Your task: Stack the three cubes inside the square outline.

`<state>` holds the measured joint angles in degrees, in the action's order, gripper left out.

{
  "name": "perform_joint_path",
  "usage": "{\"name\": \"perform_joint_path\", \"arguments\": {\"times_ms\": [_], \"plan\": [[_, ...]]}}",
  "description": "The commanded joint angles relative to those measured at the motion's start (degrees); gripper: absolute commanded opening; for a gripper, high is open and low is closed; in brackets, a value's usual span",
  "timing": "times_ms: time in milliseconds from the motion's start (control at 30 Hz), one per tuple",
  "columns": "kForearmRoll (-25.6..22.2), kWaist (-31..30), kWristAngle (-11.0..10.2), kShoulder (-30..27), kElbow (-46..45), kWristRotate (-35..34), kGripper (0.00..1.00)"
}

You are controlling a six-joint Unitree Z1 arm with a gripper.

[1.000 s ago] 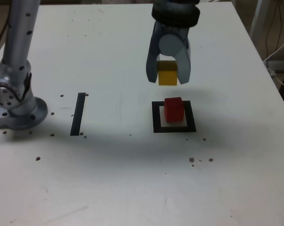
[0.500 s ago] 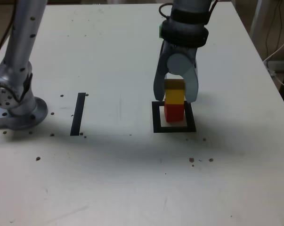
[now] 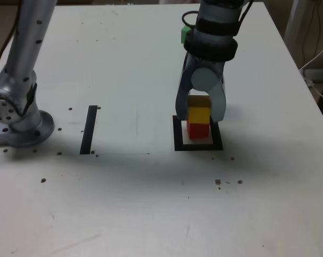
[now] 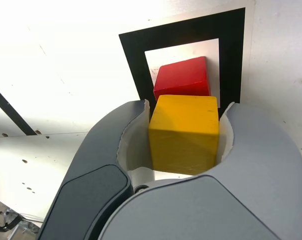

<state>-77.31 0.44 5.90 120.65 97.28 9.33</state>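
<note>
Nearest to us in the exterior view, the white table [image 3: 150, 214] is lying bare but for small dark specks, some of them scattered toward the exterior view's right just in front of the square outline [image 3: 198, 145].

A little farther back we are seeing that square outline, a thick black tape frame with a white centre. Inside it the red cube [image 3: 198, 129] is sitting on the white centre, and the yellow cube [image 3: 199, 115] is resting directly on top of it, roughly aligned. In the wrist view the red cube [image 4: 183, 78] is showing just beyond the yellow cube [image 4: 185, 133], both within the black frame [image 4: 133, 60].

Our gripper [image 3: 200, 111] is reaching down over the stack, its two grey jaws flanking the yellow cube on either side. In the wrist view the gripper [image 4: 185, 131] is pressing against both sides of that cube, so we are reading it as clamped on the yellow cube.

On the exterior view's left, well apart from the frame, a straight black tape strip [image 3: 89, 129] is lying on the table, and farther left the arm's base [image 3: 16, 115] is standing.

Farthest back, the green cube [image 3: 183, 35] is peeking out from behind the arm, partly hidden.
</note>
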Motion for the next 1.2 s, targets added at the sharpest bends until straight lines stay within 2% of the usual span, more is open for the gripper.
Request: {"name": "perform_joint_path", "arguments": {"times_ms": [0,167,233,467,700,967,1167], "plan": [[0.58,-0.08,-0.04,0.29,-0.46,0.11,0.41],[1.65,-0.04,0.27,0.29,-2.04,0.47,0.87],[1.99,-0.02,0.44,0.27,-2.63,0.5,0.96],[2.43,0.0,0.06,-0.45,-3.02,0.43,0.99],[1.56,1.88,-3.33,-3.44,-1.97,0.04,0.99],[-1.39,11.71,-7.38,-6.1,-1.41,2.93,0.99],[-2.51,21.3,-8.86,-5.08,1.7,10.17,1.0]]}}
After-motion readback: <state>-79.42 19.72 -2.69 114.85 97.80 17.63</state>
